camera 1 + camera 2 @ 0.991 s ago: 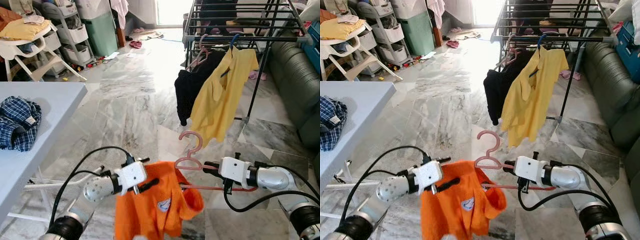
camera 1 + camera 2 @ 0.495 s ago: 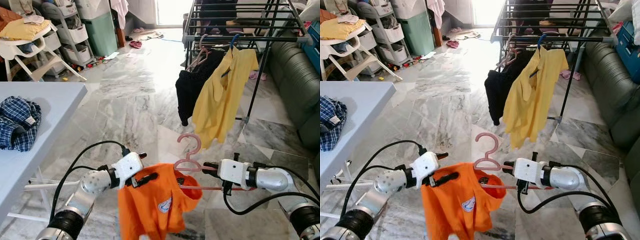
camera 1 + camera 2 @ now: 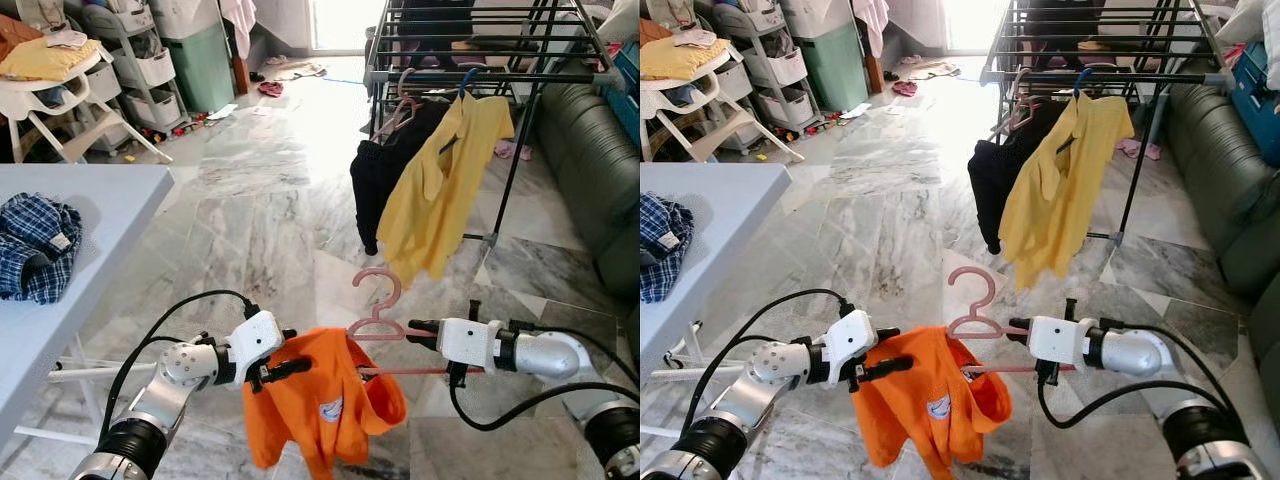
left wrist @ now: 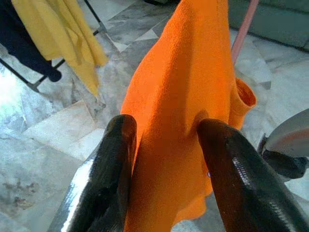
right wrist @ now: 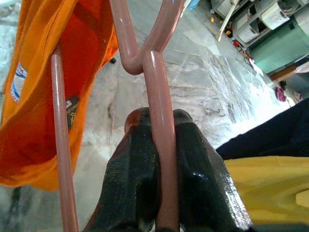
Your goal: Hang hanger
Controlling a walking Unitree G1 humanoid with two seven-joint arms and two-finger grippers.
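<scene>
Right gripper is clamping the upper arm of the pink hanger, its two black fingers pressed against the bar on either side. Left gripper is open around a fold of the orange shirt, the cloth passing between its fingers. The shirt is draping off the hanger's left end, partly threaded on it, and hanging low over the marble floor. Both silver arms are reaching forward and inward at about the same height, forearms nearly level, the hanger spanning between them with its hook pointing up.

Ahead and to the right, the black drying rack is carrying a yellow shirt on a blue hanger and a black garment just beside it. On the left, the grey table is bearing a crumpled blue plaid shirt. Further back, a white high chair is holding yellow cloth, near tiered shelves with bins
</scene>
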